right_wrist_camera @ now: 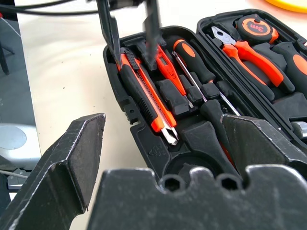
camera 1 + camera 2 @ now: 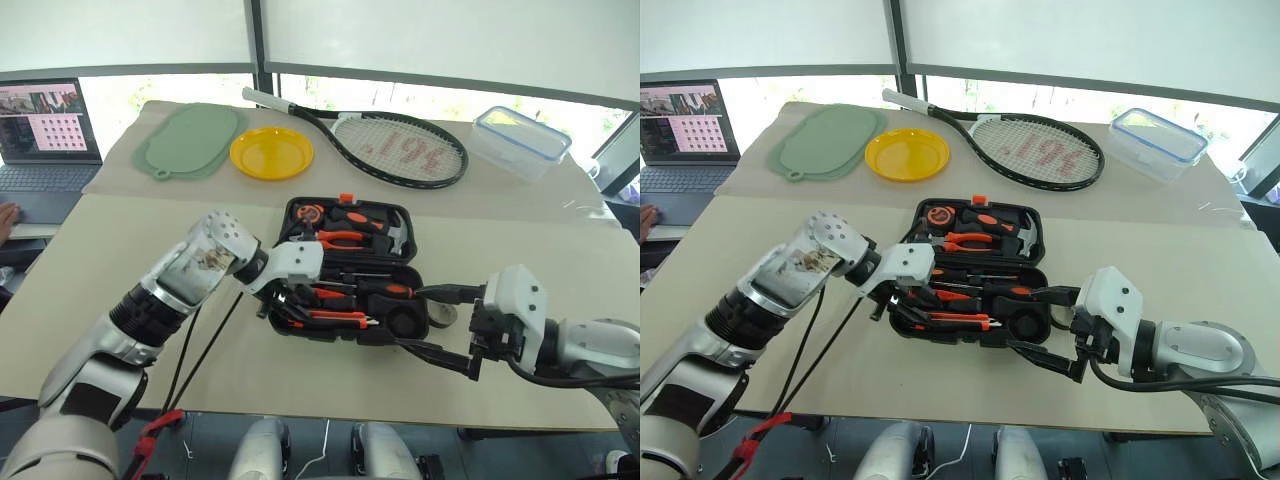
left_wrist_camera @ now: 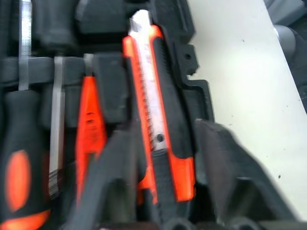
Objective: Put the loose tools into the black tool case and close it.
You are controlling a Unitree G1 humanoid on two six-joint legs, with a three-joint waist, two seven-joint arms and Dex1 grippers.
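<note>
A green silicone mat (image 2: 188, 140) lies at the upper left of the table (image 2: 90, 300), with a yellow plate (image 2: 271, 152) just beside it. A tennis racket (image 2: 395, 146) stretches across the upper middle. A clear blue-rimmed box (image 2: 520, 141) sits at the upper right. At the far left edge an open laptop (image 2: 42, 140) shows a lit screen.

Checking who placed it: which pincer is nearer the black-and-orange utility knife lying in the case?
Left. The left pincer straddles the black-and-orange utility knife at its rear end, in the black moulded tool case. The right pincer hangs open off the case's right end, apart.
</note>
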